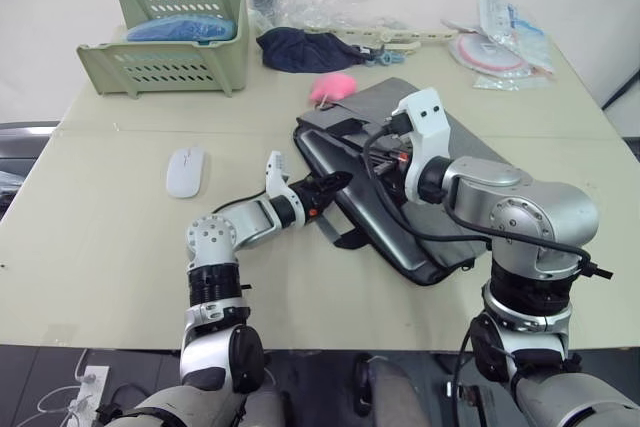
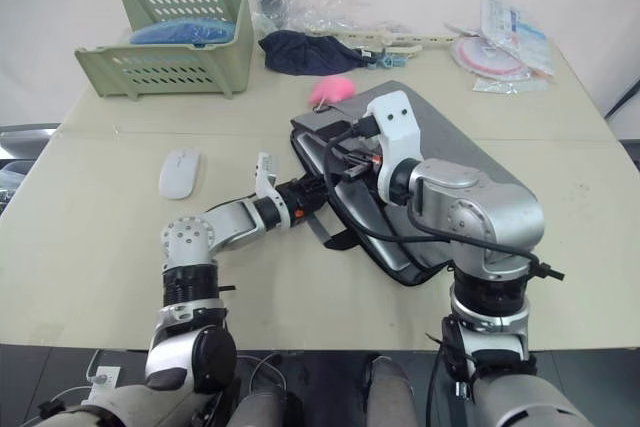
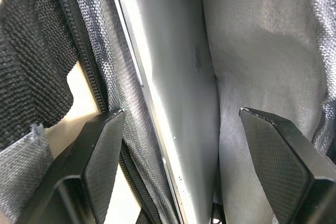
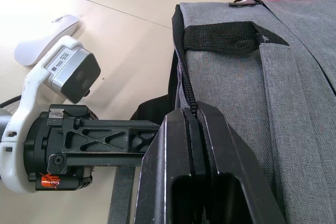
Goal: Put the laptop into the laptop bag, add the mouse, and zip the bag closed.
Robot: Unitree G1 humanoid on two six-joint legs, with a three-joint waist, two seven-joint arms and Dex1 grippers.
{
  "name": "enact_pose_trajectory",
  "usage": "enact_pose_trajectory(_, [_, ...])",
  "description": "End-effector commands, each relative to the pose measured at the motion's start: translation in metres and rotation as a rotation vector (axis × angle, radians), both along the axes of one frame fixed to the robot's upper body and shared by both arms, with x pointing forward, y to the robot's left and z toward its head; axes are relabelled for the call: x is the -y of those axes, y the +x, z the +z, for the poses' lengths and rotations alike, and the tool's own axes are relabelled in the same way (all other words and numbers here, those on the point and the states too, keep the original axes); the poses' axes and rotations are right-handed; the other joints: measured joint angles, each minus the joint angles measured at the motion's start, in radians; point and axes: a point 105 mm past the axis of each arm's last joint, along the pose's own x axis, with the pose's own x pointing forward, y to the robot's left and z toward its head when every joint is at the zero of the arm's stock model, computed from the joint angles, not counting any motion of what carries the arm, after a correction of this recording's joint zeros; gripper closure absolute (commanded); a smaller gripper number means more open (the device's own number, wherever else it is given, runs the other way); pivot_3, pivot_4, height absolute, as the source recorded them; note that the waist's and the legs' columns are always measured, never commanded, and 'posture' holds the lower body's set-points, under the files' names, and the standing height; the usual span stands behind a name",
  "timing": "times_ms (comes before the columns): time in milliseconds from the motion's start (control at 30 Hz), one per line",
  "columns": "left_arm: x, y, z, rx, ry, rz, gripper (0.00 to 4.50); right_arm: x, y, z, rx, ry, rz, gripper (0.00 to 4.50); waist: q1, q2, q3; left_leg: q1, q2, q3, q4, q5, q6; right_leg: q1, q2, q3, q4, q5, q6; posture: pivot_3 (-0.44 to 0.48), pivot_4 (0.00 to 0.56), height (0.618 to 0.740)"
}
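**Both pincers at the open edge of the bag, laptop inside**

Nearest the head camera, the left pincer (image 1: 335,187) reaches into the mouth of the flat grey fabric laptop bag (image 1: 470,152) with black trim. In the left wrist view its two black fingers (image 3: 100,156) stand wide apart; one lies outside the zipper line and the other inside against the grey lining, with nothing gripped between them. Between them runs the thin silver aluminium laptop (image 3: 173,93), lying within the bag with one long edge showing at the opening. The right pincer (image 4: 195,124) meets the same edge from the opposite side. Its fingers are pressed together on the bag's black zipper edge, with grey fabric on one side of them and the left pincer's fingers on the other. A black strap handle (image 1: 335,229) trails from the bag onto the pale beige surface (image 1: 100,247). The small glossy white oval mouse (image 1: 185,170) rests on the surface to the left of the bag, well apart from it. A pink fluffy blob (image 1: 332,87) touches the bag's far corner. Beyond it lies a dark navy cloth bundle (image 1: 300,49). A pale green slotted plastic basket (image 1: 170,42) stands at the far left corner.
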Motion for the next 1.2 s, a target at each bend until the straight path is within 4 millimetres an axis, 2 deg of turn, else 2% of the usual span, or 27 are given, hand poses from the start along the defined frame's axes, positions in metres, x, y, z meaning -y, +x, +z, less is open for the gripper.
enact_pose_trajectory(33, [0.003,-0.003,0.001,0.003,-0.025,-0.007,0.77,-0.004,-0.004,0.011,0.053,0.007,0.028,4.50,0.000,0.000,0.000,0.000,0.000,0.000,0.000,0.000,0.000,0.000,0.000,0.000,0.000,0.000,0.000,0.000,0.150,0.740])
enact_pose_trajectory(133, [0.005,-0.004,0.002,0.002,-0.032,-0.011,0.77,-0.005,-0.004,0.011,0.052,0.010,0.030,4.50,0.000,0.000,0.000,0.000,0.000,0.000,0.000,0.000,0.000,0.000,0.000,0.000,0.000,0.000,0.000,0.000,0.150,0.740])
enact_pose_trajectory(167, [0.006,-0.004,0.002,0.001,-0.036,-0.013,0.99,-0.005,-0.004,0.011,0.052,0.010,0.030,4.50,0.000,0.000,0.000,0.000,0.000,0.000,0.000,0.000,0.000,0.000,0.000,0.000,0.000,0.000,0.000,0.000,0.150,0.740])
enact_pose_trajectory(267, [0.010,-0.006,-0.001,-0.005,-0.034,-0.032,1.97,-0.006,-0.004,0.012,0.052,0.013,0.031,4.50,0.000,0.000,0.000,0.000,0.000,0.000,0.000,0.000,0.000,0.000,0.000,0.000,0.000,0.000,0.000,0.000,0.150,0.740])
enact_pose_trajectory(433, [0.014,-0.010,-0.003,-0.015,-0.025,-0.064,4.20,-0.007,-0.004,0.013,0.055,0.014,0.031,4.50,0.000,0.000,0.000,0.000,0.000,0.000,0.000,0.000,0.000,0.000,0.000,0.000,0.000,0.000,0.000,0.000,0.150,0.740])
enact_pose_trajectory(467, [0.014,-0.011,-0.003,-0.015,-0.024,-0.071,4.36,-0.006,-0.004,0.013,0.055,0.014,0.031,4.50,0.000,0.000,0.000,0.000,0.000,0.000,0.000,0.000,0.000,0.000,0.000,0.000,0.000,0.000,0.000,0.000,0.150,0.740])
enact_pose_trajectory(700, [0.015,-0.009,-0.004,-0.020,-0.019,-0.071,4.36,-0.006,-0.003,0.014,0.057,0.014,0.029,4.50,0.001,0.001,0.000,0.000,0.000,0.000,0.000,0.000,0.000,0.001,0.000,0.000,0.000,0.000,0.000,0.000,0.150,0.740])
enact_pose_trajectory(1200, [0.030,0.000,-0.008,-0.054,-0.007,-0.073,4.36,-0.013,-0.004,0.023,0.081,0.025,0.047,4.50,0.005,0.001,0.000,0.000,0.000,0.000,0.000,0.000,0.000,0.001,0.000,0.000,0.000,0.000,0.000,0.000,0.150,0.740])
